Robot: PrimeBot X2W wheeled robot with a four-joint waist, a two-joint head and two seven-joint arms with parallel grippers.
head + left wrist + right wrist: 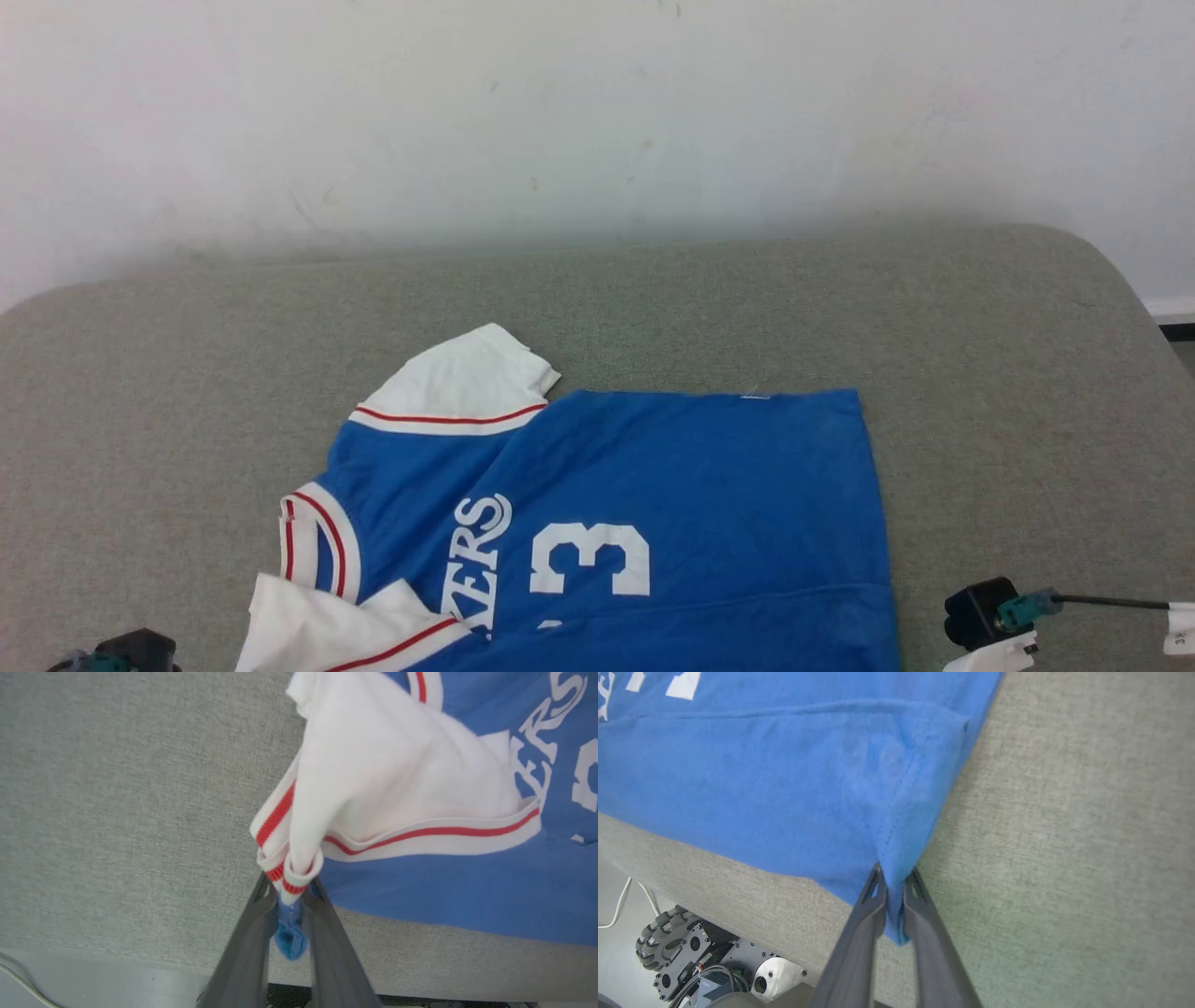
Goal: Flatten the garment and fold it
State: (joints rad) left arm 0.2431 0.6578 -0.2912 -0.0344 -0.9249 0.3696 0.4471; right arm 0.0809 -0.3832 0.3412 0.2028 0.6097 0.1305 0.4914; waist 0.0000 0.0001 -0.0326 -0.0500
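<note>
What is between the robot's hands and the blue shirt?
Nothing visible. The left gripper is shut on the garment at its white, red-striped sleeve edge, and the right gripper is shut on a blue hem corner.

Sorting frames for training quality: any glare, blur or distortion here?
Head view: soft even light, faint shadow low on the wall, no glare. Left wrist view: the garment has a washed-out white sleeve, left hand soft near the lens. Right wrist view: stitching sharp, right hand soft.
</note>
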